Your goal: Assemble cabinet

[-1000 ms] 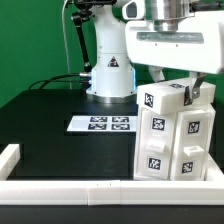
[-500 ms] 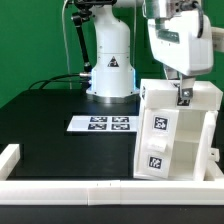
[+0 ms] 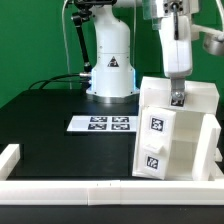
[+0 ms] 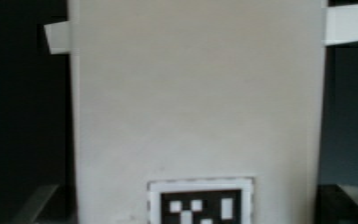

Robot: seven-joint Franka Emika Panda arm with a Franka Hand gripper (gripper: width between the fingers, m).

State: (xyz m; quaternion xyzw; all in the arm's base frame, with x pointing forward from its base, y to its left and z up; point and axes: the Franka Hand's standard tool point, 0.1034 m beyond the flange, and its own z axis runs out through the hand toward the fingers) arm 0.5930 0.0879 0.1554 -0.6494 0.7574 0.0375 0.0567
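The cabinet [image 3: 176, 135] is a large white box-shaped body with black-and-white tags, standing on the black table at the exterior view's right, near the front rail. My gripper [image 3: 178, 98] comes down from above and is shut on its top edge. In the wrist view the cabinet's white panel [image 4: 194, 100] fills the picture, with one tag [image 4: 201, 202] low on it. The dark fingers [image 4: 30, 205] sit on either side of the panel. The cabinet's hollow inside is visible in the exterior view.
The marker board [image 3: 102, 124] lies flat on the table in the middle. A low white border rail [image 3: 60, 187] runs along the front edge and up the left side. The arm's white base [image 3: 110, 65] and black cables stand at the back.
The cabinet has turned in my grip, so fewer tagged faces show and its open side faces the camera. My wrist has turned with it.
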